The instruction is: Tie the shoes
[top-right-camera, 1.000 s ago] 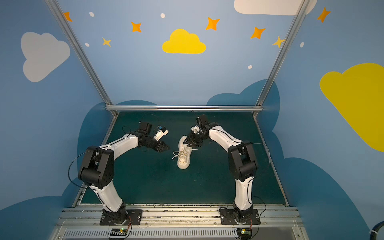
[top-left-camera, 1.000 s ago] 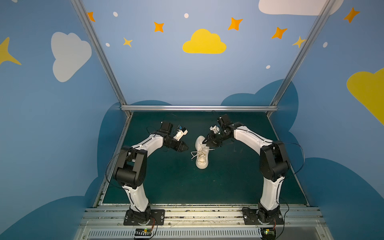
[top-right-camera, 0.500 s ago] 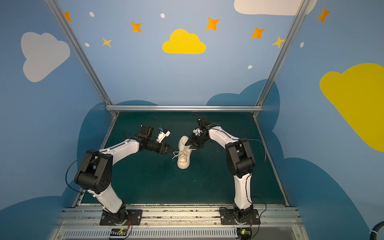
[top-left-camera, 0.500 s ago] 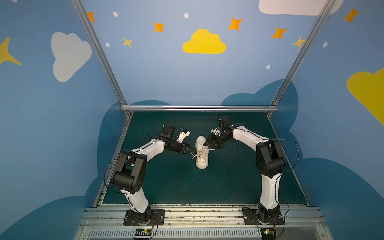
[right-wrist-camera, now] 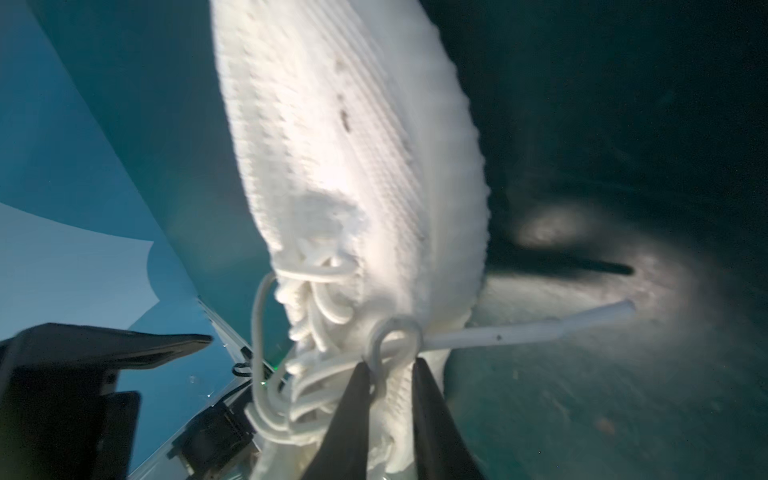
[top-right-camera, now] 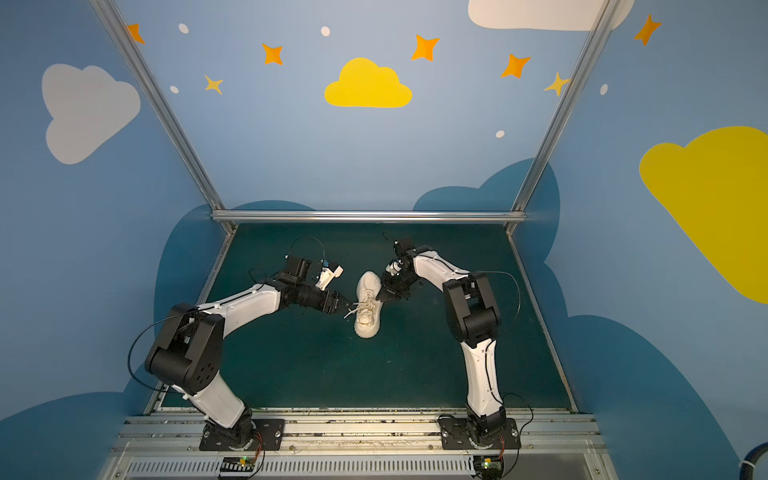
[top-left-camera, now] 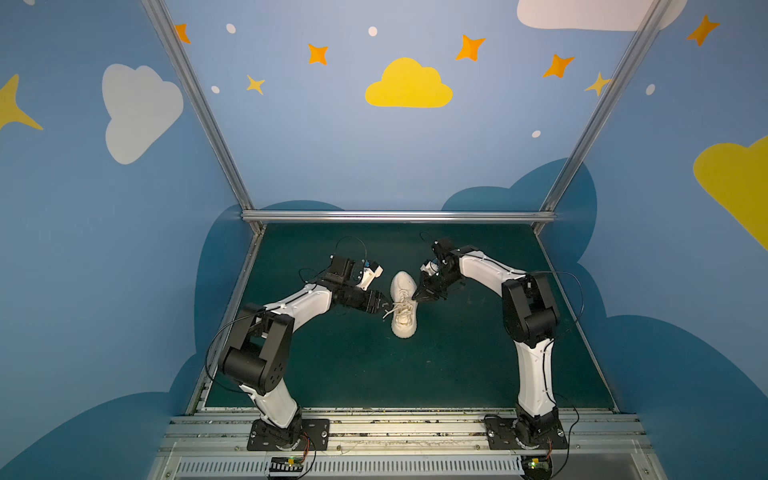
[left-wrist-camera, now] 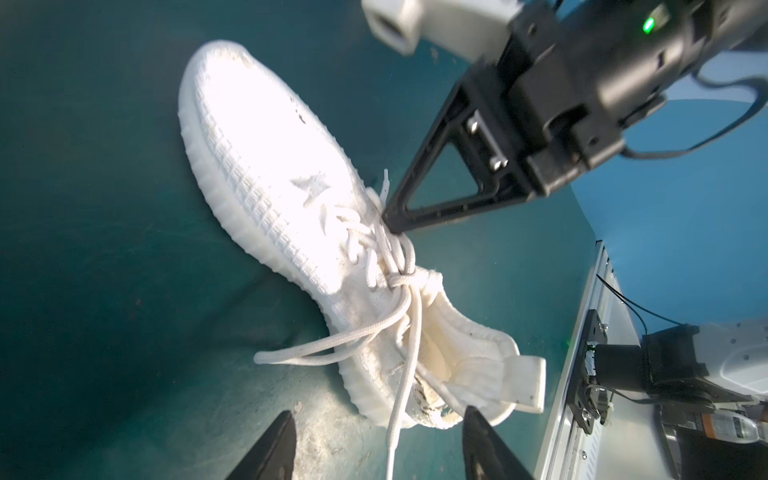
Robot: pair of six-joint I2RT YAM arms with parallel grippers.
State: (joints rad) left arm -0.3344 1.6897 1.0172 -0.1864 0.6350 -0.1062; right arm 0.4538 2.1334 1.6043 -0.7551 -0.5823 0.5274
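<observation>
Whereas a second ago it hung a little off the shoe with its fingers wider, the right claw (right-wrist-camera: 390,368) now has them drawn close together, nipping a loop of the laces (right-wrist-camera: 397,328) at the tips.

Item, laces: directly under that claw, in crossed rows up the tongue. One stiff end pokes out past the claw over the mat. Two loose strands trail off the far side of the shoe, toward the other claw.

Item, shoe (top-left-camera: 404,324): off-white knit sneaker with a ribbed sole, sitting on the mat beneath the right claw (top-left-camera: 415,298) and between the two claws. Toe toward the back wall, heel tab toward the arm bases. Same spot as a second ago.

Item, left claw (left-wrist-camera: 376,415): across the shoe from the right one. Fingers apart, gripping nothing, with a slack lace strand running down between them. It has come in from a short way off to just beside the shoe (top-right-camera: 365,324).

Item, green mat (top-left-camera: 353,374): spreads outward under both arms.
</observation>
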